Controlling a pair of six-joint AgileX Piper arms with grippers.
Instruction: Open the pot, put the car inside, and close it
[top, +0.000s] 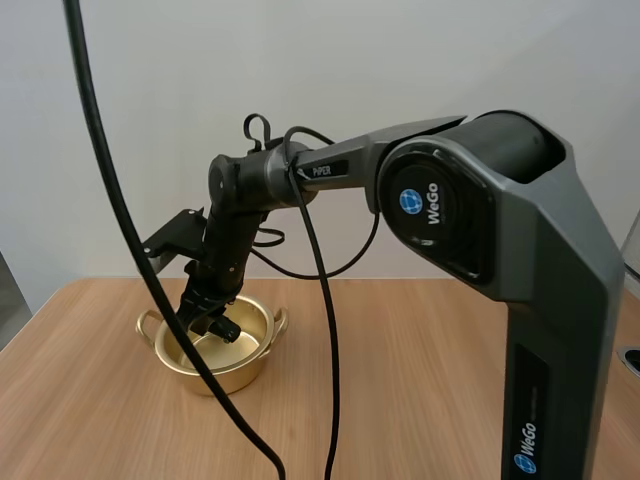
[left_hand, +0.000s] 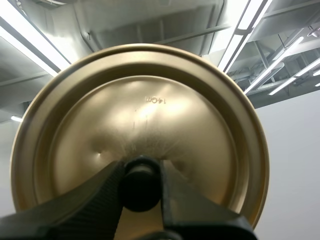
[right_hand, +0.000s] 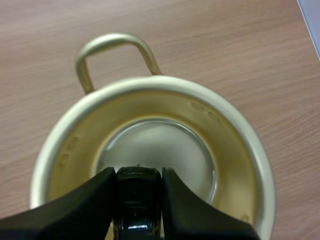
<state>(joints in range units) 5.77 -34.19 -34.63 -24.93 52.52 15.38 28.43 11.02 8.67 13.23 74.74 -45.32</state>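
Right arm: reaching from the near right, out and leftward across the tabletop (top: 400, 380), and bending down over the pot (top: 240, 375).
Pot: sitting open and upright on the left part of the tabletop, with one loop handle (right_hand: 115, 40) lying on its far side in the right wrist view.
Right claw (top: 215, 320): hanging inside the pot's rim, its two fingers pinching the car (top: 228, 330) between them.
Car: black and glossy, being held above the pot's bare floor; whether it is touching the floor cannot be told.
Left claw (left_hand: 141, 172): clamping its fingers on the black knob (left_hand: 141, 182) of the lid (left_hand: 150, 100).
Lid: golden, being held up off the pot, its top facing the left wrist camera.
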